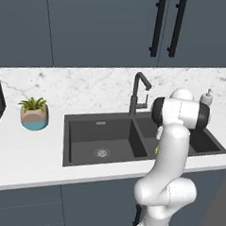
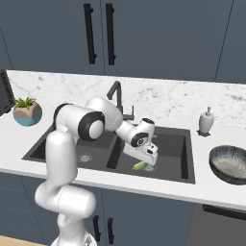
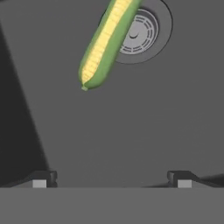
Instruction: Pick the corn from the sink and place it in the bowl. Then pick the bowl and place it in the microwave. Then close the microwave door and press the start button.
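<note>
gripper [image 3: 111, 178] wide (holding nothing) — above corn [image 3: 106, 41] | corn across sink [image 2: 185, 163] drain

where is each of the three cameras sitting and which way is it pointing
Left base view: behind the arm to its left, looking forward and down at the sink and faucet; the white arm rises at lower right.
Right base view: behind to its right, same sink, with the bowl on the counter; the arm reaches from lower left, gripper over the corn.
Hand view: on the hand, looking into the basin at the corn and drain; open fingertips at bottom.
Both base views share sink, faucet, plant.
</note>
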